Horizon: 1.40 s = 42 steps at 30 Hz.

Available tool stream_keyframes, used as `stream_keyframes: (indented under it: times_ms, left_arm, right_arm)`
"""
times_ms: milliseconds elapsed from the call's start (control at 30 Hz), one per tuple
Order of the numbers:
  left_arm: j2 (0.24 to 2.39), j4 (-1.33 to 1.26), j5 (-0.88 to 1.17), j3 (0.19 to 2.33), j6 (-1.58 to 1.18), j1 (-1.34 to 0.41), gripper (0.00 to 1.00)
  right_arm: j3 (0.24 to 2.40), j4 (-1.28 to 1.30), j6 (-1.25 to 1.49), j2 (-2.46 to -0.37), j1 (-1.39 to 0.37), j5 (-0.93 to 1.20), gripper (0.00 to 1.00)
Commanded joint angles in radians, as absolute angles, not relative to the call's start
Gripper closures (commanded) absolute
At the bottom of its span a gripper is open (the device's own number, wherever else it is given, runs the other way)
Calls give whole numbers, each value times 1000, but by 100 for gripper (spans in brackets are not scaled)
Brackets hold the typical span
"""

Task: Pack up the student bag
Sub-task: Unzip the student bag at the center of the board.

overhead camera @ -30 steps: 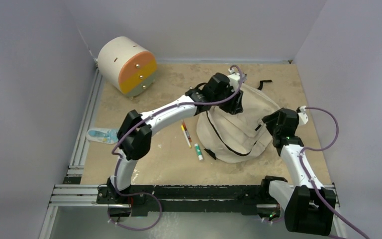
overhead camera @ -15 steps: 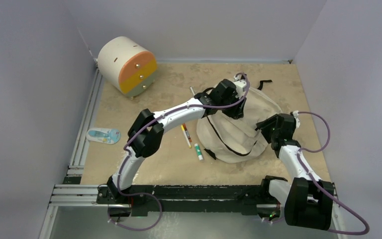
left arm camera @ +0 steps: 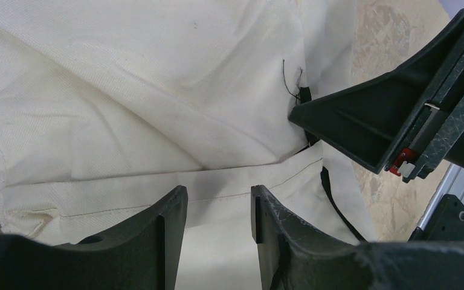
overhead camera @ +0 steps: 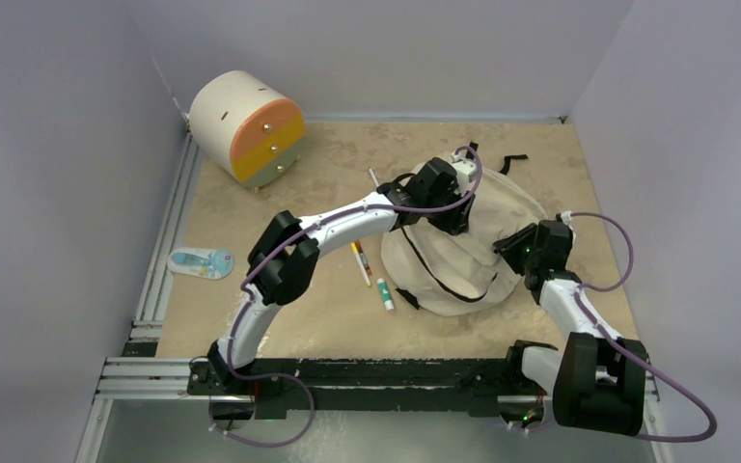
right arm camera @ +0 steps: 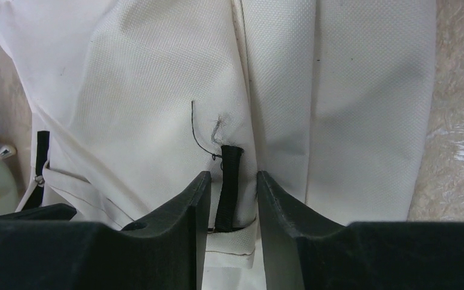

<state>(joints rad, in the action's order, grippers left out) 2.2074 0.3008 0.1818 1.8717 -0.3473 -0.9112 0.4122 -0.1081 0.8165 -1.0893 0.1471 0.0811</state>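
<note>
The student bag (overhead camera: 449, 256) lies as a cream fabric heap with black zipper lines on the right half of the table. My left gripper (overhead camera: 452, 214) hangs over its upper part. In the left wrist view its jaws (left arm camera: 217, 196) stand apart above a seam of the bag (left arm camera: 127, 90), nothing pinched between them. My right gripper (overhead camera: 513, 248) is at the bag's right edge. In the right wrist view it (right arm camera: 234, 178) straddles a short black strap tab (right arm camera: 229, 160) sewn to the bag (right arm camera: 145, 78), with a small gap on the left side.
A cream cylindrical drawer unit (overhead camera: 248, 126) with an orange front stands at the back left. Two markers (overhead camera: 360, 260) and a green-capped stick (overhead camera: 385, 293) lie just left of the bag. A pale blue flat item (overhead camera: 201, 262) rests by the left rail (overhead camera: 169, 241).
My right gripper has moved left onto the bag's edge and its jaws have narrowed around the strap tab. The left arm lowered over the bag, then held still.
</note>
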Motion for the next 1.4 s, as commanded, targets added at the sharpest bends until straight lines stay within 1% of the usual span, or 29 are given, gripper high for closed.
stream_keyframes:
  times_ms: [0,133,200,267,367,500,600,667,733,833,867,967,1067,1167,1233,1367]
  left_arm:
    - [2151,270,170,1891,-331,-914,58]
    - [2145,278,157,1893,-324,-913,58]
    - [2143,281,154,1892,-321,-910,58]
    - [2140,284,152,1894,-319,-906,57]
    - [2139,288,153,1894,-319,-899,58]
    - [2144,292,163,1900,-318,-895,58]
    - [2154,294,190,1915,-316,-895,57]
    - [2162,295,209,1927,-313,-901,57]
    - [2168,289,211,1931,-296,-914,57]
    - [2178,280,203,1936,-264,-934,56]
    - [2185,281,203,1942,-256,-940,56]
    - [2244,321,196,2031,-234,-963,53]
    - [2283,361,180,2093,-232,-979,48]
    - [2314,385,158,2136,-235,-993,43]
    - [2331,393,134,2153,-230,-1002,42]
    - [2359,403,98,2167,-222,-1018,42]
  right_arm:
    - [422,-160,735,-1103,151,180,64]
    - [381,-223,714,-1084,152,275,69]
    - [349,-272,746,-1062,152,327,72]
    - [312,-308,789,-1039,152,382,71]
    - [301,-270,791,-994,151,385,62]
    - [336,-151,750,-911,152,339,60]
    - [381,-72,746,-859,151,240,47]
    - [410,-21,752,-824,152,132,42]
    - [431,11,785,-788,152,26,40]
    - [467,49,825,-758,151,-58,40]
    - [478,49,838,-762,151,-72,40]
    - [527,5,885,-906,154,-63,40]
    - [573,-41,888,-1022,161,-41,40]
    - [580,-98,895,-1089,196,11,41]
    - [577,-136,901,-1121,226,70,41]
    - [567,-163,892,-1161,281,120,40]
